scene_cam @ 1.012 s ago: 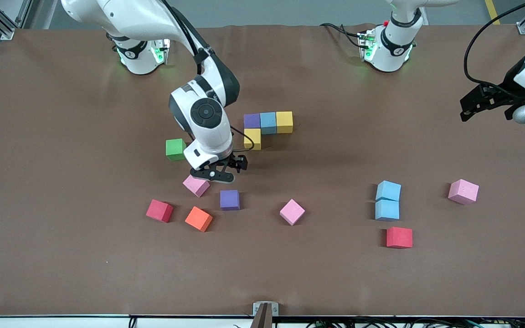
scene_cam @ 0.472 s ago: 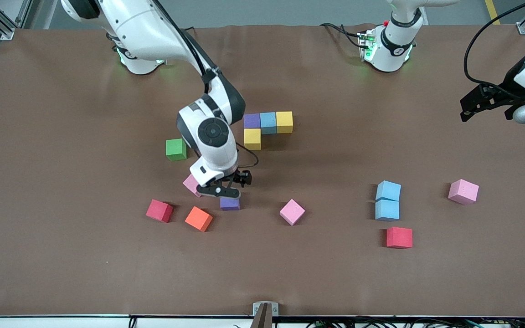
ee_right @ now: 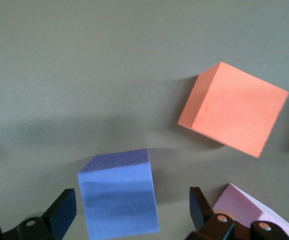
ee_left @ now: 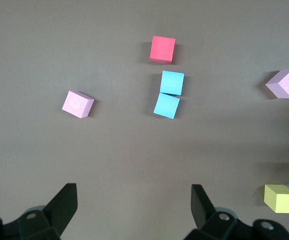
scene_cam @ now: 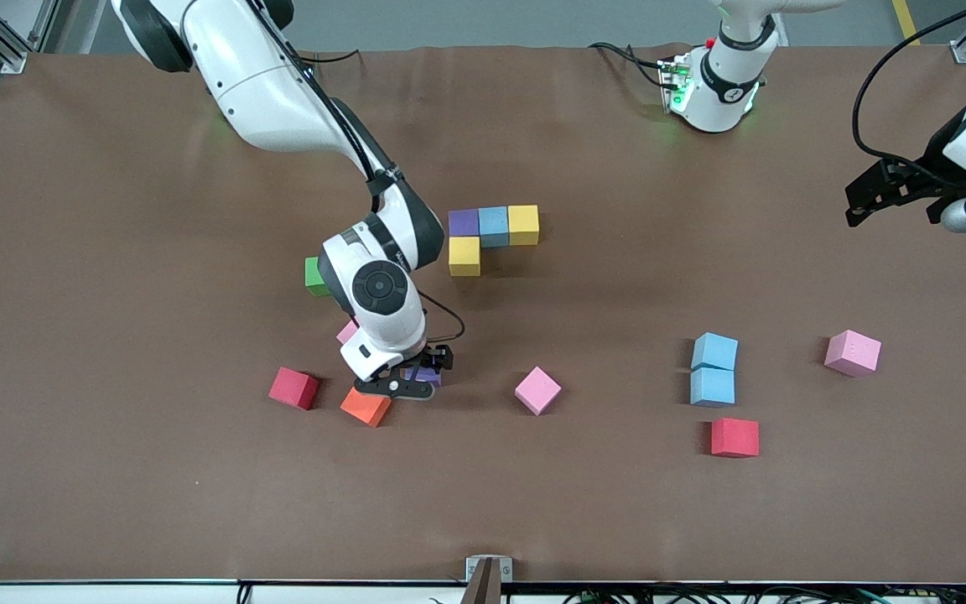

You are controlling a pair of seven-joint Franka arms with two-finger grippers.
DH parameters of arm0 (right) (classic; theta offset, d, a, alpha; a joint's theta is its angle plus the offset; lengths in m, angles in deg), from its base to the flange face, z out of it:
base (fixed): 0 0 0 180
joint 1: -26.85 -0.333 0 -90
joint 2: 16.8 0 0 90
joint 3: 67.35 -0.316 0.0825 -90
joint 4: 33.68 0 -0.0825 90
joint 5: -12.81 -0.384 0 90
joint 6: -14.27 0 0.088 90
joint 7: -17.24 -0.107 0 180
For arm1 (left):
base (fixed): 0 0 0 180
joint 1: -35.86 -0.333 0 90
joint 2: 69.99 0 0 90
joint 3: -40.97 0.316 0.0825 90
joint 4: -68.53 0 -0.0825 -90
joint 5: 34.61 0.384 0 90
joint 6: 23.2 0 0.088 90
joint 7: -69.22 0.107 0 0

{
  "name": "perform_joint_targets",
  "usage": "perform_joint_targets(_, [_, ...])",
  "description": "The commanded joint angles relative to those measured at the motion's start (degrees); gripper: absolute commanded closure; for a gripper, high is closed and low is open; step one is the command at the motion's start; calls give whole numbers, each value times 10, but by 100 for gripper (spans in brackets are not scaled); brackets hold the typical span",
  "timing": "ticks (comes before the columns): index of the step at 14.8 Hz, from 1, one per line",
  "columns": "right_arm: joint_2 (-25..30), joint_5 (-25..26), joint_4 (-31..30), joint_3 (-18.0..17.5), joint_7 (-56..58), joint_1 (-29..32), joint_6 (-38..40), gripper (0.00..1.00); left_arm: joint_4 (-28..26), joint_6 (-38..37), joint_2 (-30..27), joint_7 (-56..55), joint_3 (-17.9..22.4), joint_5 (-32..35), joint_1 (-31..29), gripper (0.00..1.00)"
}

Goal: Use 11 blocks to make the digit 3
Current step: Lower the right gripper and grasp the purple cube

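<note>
Over the loose purple foam cube (ee_right: 118, 197) near the middle of the brown surface (scene_cam: 114, 470) we are hanging the right gripper (scene_cam: 403, 384), fingers spread on either side of it and not yet pinching. Four cubes are sitting joined as the start of the digit 3 (scene_cam: 491, 235): purple, light blue and yellow in a row, a second yellow touching under the purple. Eight are waiting (by our count): this purple one, three pink foam cubes (scene_cam: 537, 390), two light blue foam cubes (scene_cam: 714, 369) touching each other, and two red foam cubes (scene_cam: 734, 437). Just beside our target are lying the orange foam cube (ee_right: 233, 115) and one pink cube, crowding the fingers. A green foam cube (scene_cam: 312, 275) is peeking past the arm. Our left gripper (ee_left: 134, 207) is waiting aloft at its own end, fingers spread.
</note>
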Motion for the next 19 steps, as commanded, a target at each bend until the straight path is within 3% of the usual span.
perform_joint_targets(1, [-21, 5, 18, -11, 5, 7, -12, 0, 8, 3, 4, -2, -2, 3, -3, 0])
perform_joint_targets(6, [-25, -11, 18, -11, 5, 6, -12, 3, 8, 3, 13, -2, 0, 3, -3, 0])
perform_joint_targets(10, [-26, -11, 18, -11, 5, 3, -12, 30, 18, 10, 32, 0, 3, 3, -3, 0])
perform_joint_targets(14, [-27, -12, 18, -11, 3, -1, -12, 39, 29, 9, 33, 2, 6, 3, -5, 0])
perform_joint_targets(19, [-23, -12, 17, -31, 9, -4, -10, 72, 31, 6, 33, -4, 2, 3, -4, 0])
